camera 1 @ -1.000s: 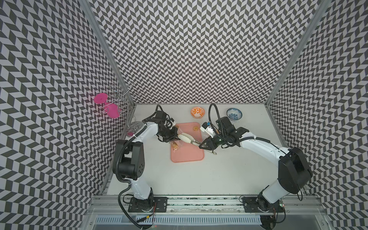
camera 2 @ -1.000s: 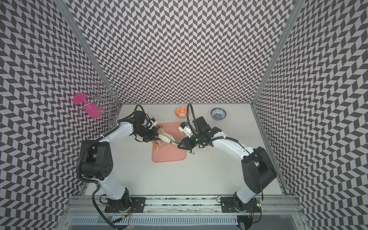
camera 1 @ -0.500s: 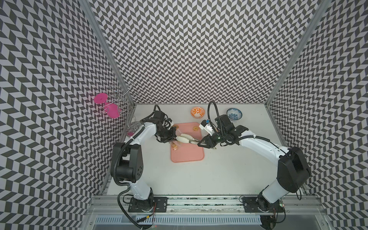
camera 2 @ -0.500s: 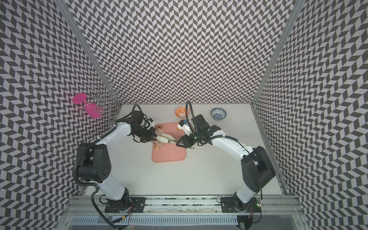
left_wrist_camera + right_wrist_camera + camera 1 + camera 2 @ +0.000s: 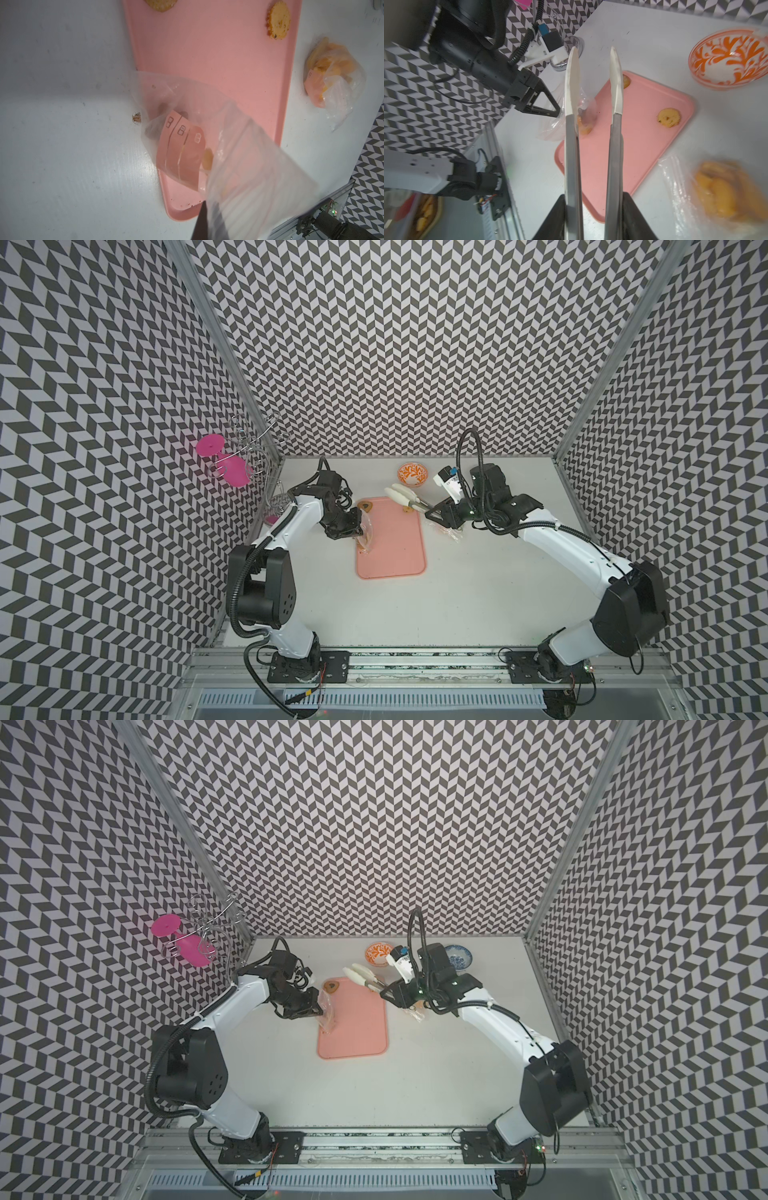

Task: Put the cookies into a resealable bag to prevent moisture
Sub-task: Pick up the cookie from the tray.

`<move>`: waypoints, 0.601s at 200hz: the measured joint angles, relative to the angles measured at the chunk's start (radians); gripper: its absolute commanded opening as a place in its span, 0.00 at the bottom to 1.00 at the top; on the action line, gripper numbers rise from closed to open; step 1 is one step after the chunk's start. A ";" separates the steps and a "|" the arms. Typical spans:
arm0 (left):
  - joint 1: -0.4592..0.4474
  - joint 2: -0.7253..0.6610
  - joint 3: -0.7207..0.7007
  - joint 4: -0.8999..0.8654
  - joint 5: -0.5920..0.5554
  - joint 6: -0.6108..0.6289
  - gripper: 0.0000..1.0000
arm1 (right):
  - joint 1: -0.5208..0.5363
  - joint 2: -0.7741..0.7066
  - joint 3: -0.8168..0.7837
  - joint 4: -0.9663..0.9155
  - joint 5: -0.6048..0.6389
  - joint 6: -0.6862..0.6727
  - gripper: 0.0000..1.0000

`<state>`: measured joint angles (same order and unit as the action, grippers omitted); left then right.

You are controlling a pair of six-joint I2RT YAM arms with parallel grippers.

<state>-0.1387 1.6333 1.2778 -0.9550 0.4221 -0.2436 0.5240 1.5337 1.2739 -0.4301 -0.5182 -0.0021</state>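
My left gripper (image 5: 355,531) (image 5: 316,1006) is shut on the rim of a clear resealable bag (image 5: 366,540) (image 5: 207,145), which hangs over the left edge of the pink tray (image 5: 395,560) (image 5: 228,62). A few cookies (image 5: 584,126) lie inside it. My right gripper (image 5: 436,516) (image 5: 593,216) is shut on white-tipped tongs (image 5: 405,495) (image 5: 572,83). Their tips are apart and empty above the tray's far end. A round yellow cookie (image 5: 408,509) (image 5: 278,20) (image 5: 668,117) lies on the tray. A browner cookie (image 5: 365,504) (image 5: 161,4) sits at its far left corner.
A second clear bag with orange cookies (image 5: 451,534) (image 5: 332,79) (image 5: 720,197) lies on the table under my right wrist. An orange-patterned bowl (image 5: 412,475) (image 5: 729,58) and a blue bowl (image 5: 459,960) stand at the back. A wire rack with a pink glass (image 5: 230,466) stands at the table's back left corner.
The tongs were reaching into the bag's mouth. They have pulled out and swung toward the back of the tray, empty. My left gripper still holds the bag.
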 measured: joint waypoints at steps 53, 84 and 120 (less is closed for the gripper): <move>0.029 -0.090 0.000 -0.044 -0.035 0.000 0.00 | 0.101 0.129 0.015 0.055 0.178 -0.180 0.39; 0.046 -0.115 -0.001 -0.068 -0.048 0.002 0.00 | 0.149 0.248 0.056 0.075 0.242 -0.237 0.39; 0.050 -0.123 -0.008 -0.080 -0.057 0.007 0.00 | 0.180 0.341 0.081 0.108 0.291 -0.257 0.38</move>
<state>-0.0883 1.5101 1.2697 -1.0351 0.3653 -0.2367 0.7044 1.8744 1.3552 -0.3218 -0.2268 -0.2588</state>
